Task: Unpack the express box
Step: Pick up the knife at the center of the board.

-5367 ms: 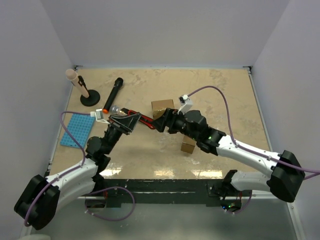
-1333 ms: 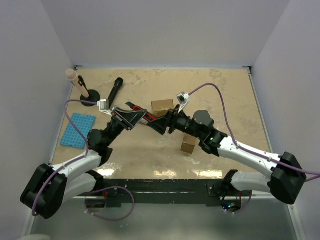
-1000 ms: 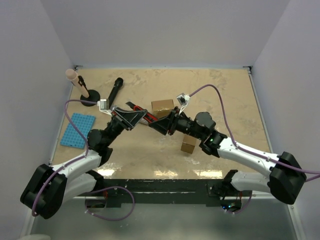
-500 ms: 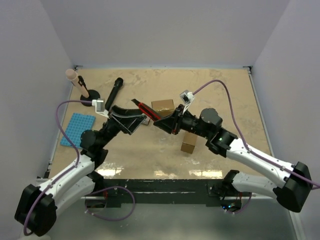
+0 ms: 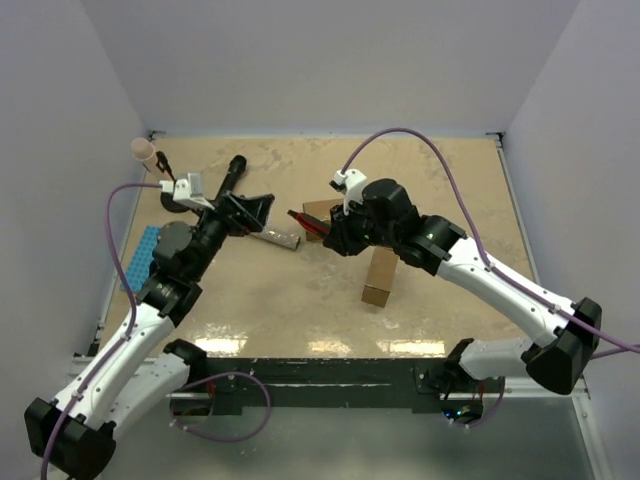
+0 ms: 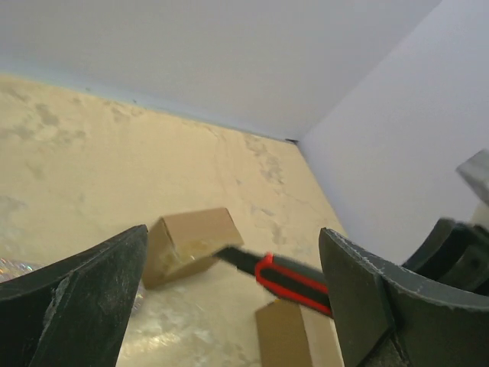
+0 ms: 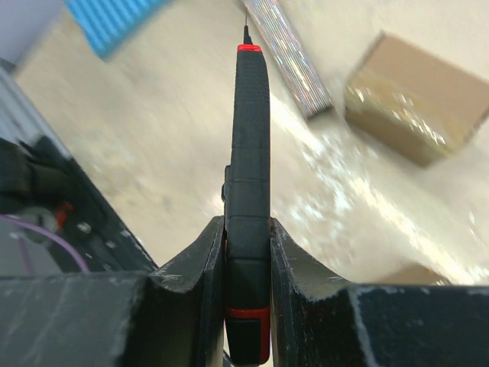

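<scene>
A brown cardboard express box [image 5: 322, 210] [image 6: 187, 243] [image 7: 416, 99] lies at mid table. A second, narrower brown box [image 5: 380, 275] [image 6: 294, 336] stands nearer to me. My right gripper [image 5: 330, 232] [image 7: 248, 229] is shut on a black and red utility knife [image 5: 308, 220] [image 7: 249, 153] [image 6: 286, 279]. The knife's blade end points left, just in front of the farther box. My left gripper [image 5: 252, 210] [image 6: 233, 248] stands wide open to the left of the knife, with nothing between its fingers [image 6: 84, 298].
A silver foil strip [image 5: 276, 238] [image 7: 286, 57] lies on the table between the grippers. A black microphone [image 5: 232, 172] and a pink-tipped stick on a black stand [image 5: 150, 158] are at the back left. A blue mat [image 5: 140, 255] [image 7: 114, 19] lies by the left wall.
My left gripper has opened, let go of the knife and drawn back to the left. The right gripper has closed on the knife and carried it up toward the farther box.
</scene>
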